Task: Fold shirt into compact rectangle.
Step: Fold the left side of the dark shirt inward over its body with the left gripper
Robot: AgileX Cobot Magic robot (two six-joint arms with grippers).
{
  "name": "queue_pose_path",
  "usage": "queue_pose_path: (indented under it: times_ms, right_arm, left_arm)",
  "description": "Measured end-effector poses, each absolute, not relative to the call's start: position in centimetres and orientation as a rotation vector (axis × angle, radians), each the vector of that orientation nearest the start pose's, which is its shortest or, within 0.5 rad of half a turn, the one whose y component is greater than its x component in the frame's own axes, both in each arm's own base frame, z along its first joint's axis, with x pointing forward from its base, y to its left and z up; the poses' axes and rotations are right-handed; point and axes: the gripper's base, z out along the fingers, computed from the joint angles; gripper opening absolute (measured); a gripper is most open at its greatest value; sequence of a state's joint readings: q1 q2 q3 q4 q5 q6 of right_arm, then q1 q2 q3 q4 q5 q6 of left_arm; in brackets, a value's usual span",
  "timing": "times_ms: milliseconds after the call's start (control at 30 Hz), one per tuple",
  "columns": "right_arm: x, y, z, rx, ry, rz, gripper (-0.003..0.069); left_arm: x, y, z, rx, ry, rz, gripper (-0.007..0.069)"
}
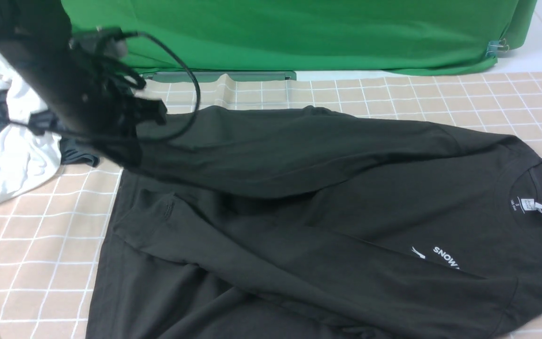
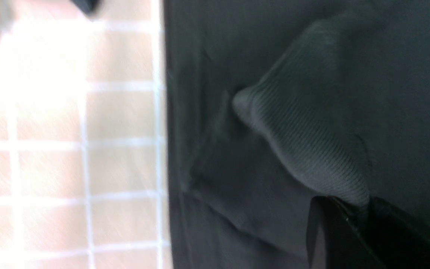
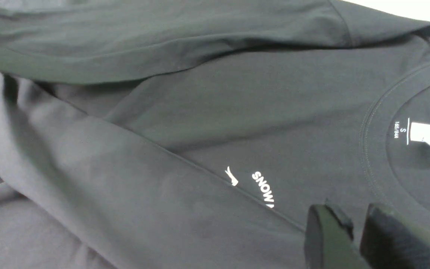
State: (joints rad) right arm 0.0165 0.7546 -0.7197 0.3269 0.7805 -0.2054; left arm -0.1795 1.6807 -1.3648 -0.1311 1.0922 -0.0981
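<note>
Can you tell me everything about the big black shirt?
The shirt is black, a soft-looking knit with long sleeves and a round neck. It lies spread on the checked tablecloth, collar toward the robot's right. A white neck label and a white print, partly covered, show. Both sleeves are folded across the body. The left gripper is shut on one ribbed cuff.

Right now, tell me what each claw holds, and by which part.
The left claw pinches the black shirt by its ribbed sleeve cuff. The right claw holds nothing; it hangs open above the shirt's chest.
</note>
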Motion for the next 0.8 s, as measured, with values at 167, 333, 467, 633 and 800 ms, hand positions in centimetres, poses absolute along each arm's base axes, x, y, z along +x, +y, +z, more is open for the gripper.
queue_pose_path:
  times_ms: [167,333,467,633,800]
  right_arm:
    - [13.7,2.3,32.2,-0.115,2.267,0.281,0.019]
    - [13.6,2.3,32.1,-0.119,2.284,0.285,0.0197]
    - [13.6,2.3,32.1,-0.121,2.287,0.285,0.0197]
    - [13.5,2.3,32.0,-0.123,2.293,0.287,0.0197]
    - [13.5,2.3,32.0,-0.123,2.294,0.287,0.0197]
  left_arm:
    - [31.4,-7.2,26.2,0.013,2.971,-0.229,0.005]
    - [29.9,-6.9,24.4,-0.015,3.058,-0.21,0.005]
    - [28.9,-6.8,22.9,-0.038,3.117,-0.221,0.005]
    - [28.3,-6.7,22.0,-0.027,3.147,-0.193,0.006]
    - [28.2,-6.2,22.3,0.039,3.168,-0.089,0.0163]
